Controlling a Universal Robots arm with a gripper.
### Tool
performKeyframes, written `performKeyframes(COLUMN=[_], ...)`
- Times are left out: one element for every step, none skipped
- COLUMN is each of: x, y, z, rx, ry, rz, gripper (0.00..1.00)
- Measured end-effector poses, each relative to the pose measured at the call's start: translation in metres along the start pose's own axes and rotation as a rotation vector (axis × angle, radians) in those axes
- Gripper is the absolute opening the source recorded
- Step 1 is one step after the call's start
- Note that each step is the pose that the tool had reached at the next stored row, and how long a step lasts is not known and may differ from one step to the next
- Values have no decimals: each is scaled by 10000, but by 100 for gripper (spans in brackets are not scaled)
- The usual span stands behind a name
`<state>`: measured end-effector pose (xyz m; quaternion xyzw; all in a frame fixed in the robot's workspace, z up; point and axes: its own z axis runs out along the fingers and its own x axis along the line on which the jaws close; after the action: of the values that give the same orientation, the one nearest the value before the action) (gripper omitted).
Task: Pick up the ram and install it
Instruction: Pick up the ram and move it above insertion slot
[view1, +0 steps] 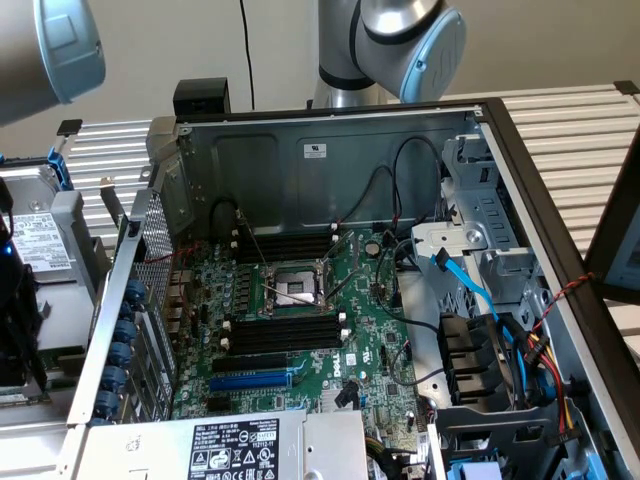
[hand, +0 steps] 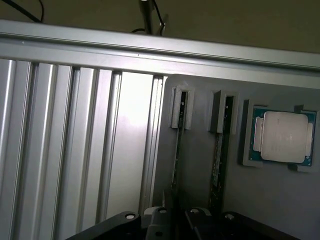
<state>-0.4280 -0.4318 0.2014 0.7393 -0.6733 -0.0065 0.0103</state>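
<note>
Ram stick (hand: 177, 150), long, narrow, green circuit board, stands on edge in a slot of the grey plastic holder tray (hand: 197, 165). Its long axis runs straight out from my black gripper (hand: 176, 219), dead in line with it. I can't tell whether the gripper is open, closed, or holding anything.

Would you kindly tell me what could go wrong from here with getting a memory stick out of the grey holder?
1. The tool hangs close to the memory stick, which stands edge-on in the grey holder beside a second stick; a slightly off approach could hit the holder's wall or the neighbour.
2. The processor lies in an open recess nearby and might get knocked.
3. In the case, a black cable hangs near the black slots and might snag.
</note>
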Motion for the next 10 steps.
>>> performKeyframes(x=[0, 0, 0, 0, 0, 0, 0, 0, 0, 0], y=[0, 0, 0, 0, 0, 0, 0, 0, 0, 0], z=[0, 0, 0, 0, 0, 0, 0, 0, 0, 0], rx=[0, 0, 0, -1, 0, 0, 0, 0, -1, 0], ry=[0, -1, -1, 0, 0, 0, 0, 0, 0, 0], rz=[-1, 0, 0, 0, -1, -1, 0, 0, 0, 0], gripper=[17, 15, 15, 13, 13, 13, 13, 13, 13, 13])
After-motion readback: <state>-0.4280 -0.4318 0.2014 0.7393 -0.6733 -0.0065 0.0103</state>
